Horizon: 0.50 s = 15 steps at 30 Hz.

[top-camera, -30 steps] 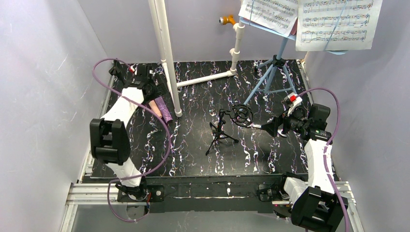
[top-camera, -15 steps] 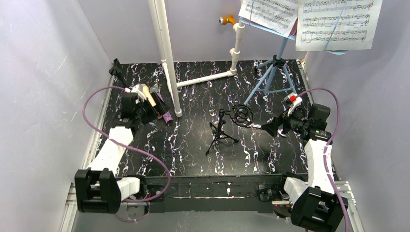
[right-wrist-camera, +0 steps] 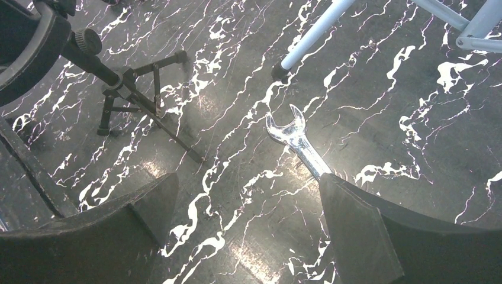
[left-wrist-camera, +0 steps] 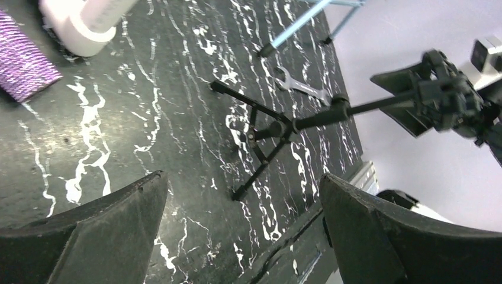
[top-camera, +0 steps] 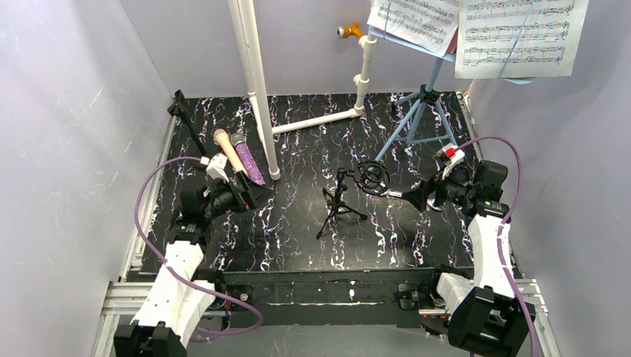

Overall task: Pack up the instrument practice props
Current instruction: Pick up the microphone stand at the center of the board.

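The peach microphone (top-camera: 225, 147) and purple glitter microphone (top-camera: 248, 161) lie side by side at the back left, by a white pipe. My left gripper (top-camera: 254, 195) is open and empty just in front of them; its wrist view shows the purple microphone's end (left-wrist-camera: 23, 65). The black mic tripod (top-camera: 338, 204) with its round holder (top-camera: 372, 177) stands mid-table, also in the wrist views (left-wrist-camera: 260, 133) (right-wrist-camera: 136, 94). My right gripper (top-camera: 417, 195) is open and empty, right of the holder. The light-blue music rack (top-camera: 420, 111) stands at the back right with sheet-music pages (top-camera: 517, 33).
White pipes (top-camera: 253, 82) rise from the table at the back, with a low run (top-camera: 316, 119) across it. A silver wrench (right-wrist-camera: 293, 139) lies on the table under my right gripper, near a blue rack leg (right-wrist-camera: 314, 29). Grey walls close both sides.
My left arm has pulled back from the microphones toward the near edge and turned right. Both microphones now lie uncovered on the table. The right arm has not moved.
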Each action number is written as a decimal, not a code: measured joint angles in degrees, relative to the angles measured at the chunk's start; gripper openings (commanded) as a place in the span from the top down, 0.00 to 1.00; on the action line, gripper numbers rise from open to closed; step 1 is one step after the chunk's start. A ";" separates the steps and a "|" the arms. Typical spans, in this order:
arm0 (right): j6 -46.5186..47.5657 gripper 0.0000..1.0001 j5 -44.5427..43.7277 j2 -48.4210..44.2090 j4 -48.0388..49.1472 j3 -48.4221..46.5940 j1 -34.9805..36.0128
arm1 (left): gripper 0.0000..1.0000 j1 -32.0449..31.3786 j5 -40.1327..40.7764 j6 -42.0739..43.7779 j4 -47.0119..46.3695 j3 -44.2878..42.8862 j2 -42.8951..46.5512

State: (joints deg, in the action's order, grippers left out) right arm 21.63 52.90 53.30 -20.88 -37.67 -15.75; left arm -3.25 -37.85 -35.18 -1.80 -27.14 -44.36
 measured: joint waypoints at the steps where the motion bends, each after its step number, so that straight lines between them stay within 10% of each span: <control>1: 0.00 0.02 0.00 0.00 0.04 0.00 0.00 | 0.02 -0.28 -0.59 0.04 -0.28 0.39 0.96; 15: 0.00 0.02 0.15 0.07 0.11 0.02 0.00 | 0.02 -28.96 8.94 9.05 -12.96 4.63 1.18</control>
State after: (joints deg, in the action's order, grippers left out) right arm 21.63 53.06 53.36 -20.78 -37.65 -15.75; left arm -32.21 -28.91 -26.13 -14.76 -22.50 -43.18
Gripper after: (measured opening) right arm 0.983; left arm 0.981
